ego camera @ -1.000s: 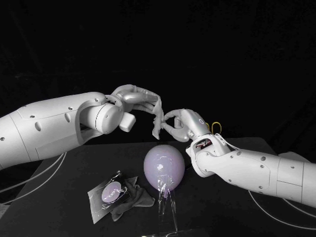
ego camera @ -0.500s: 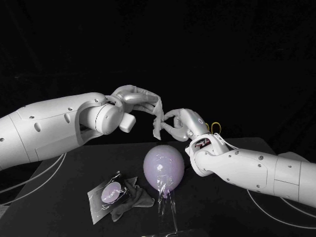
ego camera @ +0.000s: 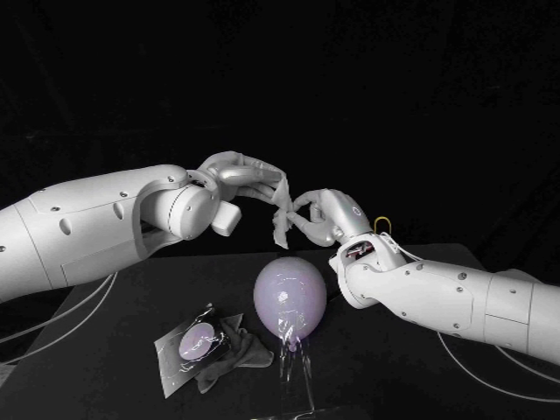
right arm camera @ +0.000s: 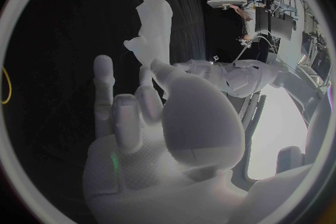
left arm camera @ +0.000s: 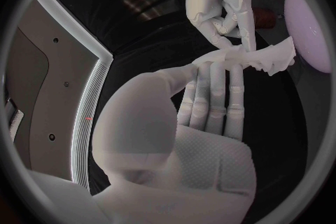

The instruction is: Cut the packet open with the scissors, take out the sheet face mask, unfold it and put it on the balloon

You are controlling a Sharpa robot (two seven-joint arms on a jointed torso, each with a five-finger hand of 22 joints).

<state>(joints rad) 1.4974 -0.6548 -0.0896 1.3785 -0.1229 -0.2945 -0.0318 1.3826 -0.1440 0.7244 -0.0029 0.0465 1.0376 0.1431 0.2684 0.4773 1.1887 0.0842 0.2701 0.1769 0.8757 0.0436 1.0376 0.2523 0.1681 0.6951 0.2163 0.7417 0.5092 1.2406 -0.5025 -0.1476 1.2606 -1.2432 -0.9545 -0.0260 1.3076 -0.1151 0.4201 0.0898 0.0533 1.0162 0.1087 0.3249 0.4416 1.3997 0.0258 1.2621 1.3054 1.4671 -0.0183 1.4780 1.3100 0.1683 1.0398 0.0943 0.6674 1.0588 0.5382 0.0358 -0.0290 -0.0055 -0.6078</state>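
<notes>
White sheet mask [ego camera: 280, 220] up in the air between both hands, over the far part of the black desk [ego camera: 142, 297]. Crumpled, mostly folded on itself, one end hanging down just above the balloon [ego camera: 290, 296], a small gap showing between them.

Left hand [ego camera: 245, 173] at the mask's upper end: fingers laid straight side by side, thumb brought against them, clamped on the sheet's edge. Plain in the left wrist view, with the mask [left arm camera: 246, 59] spread across the fingertips. Right hand [ego camera: 325, 214] at the other side, lower, thumb and fingers closed on the same sheet. Seen from its own wrist, mask [right arm camera: 153, 22] rising out of that pinch, remaining fingers upright and slightly apart.

Lilac balloon, egg-shaped, standing narrow end down near the desk's middle, below the two hands. Clear film [ego camera: 296, 374] trailing from its foot toward the near edge.

Packet [ego camera: 194, 343] flat on the desk, left of the balloon, near but apart from it. Clear plastic, a lilac oval on its face; any writing there too small to read. Contents, if any, not to be made out. Dark crumpled piece [ego camera: 239, 357] touching the packet's right side, partly under it.

Yellow loop [ego camera: 383, 225] just behind the right wrist, at the desk's far edge; too little visible to name.
</notes>
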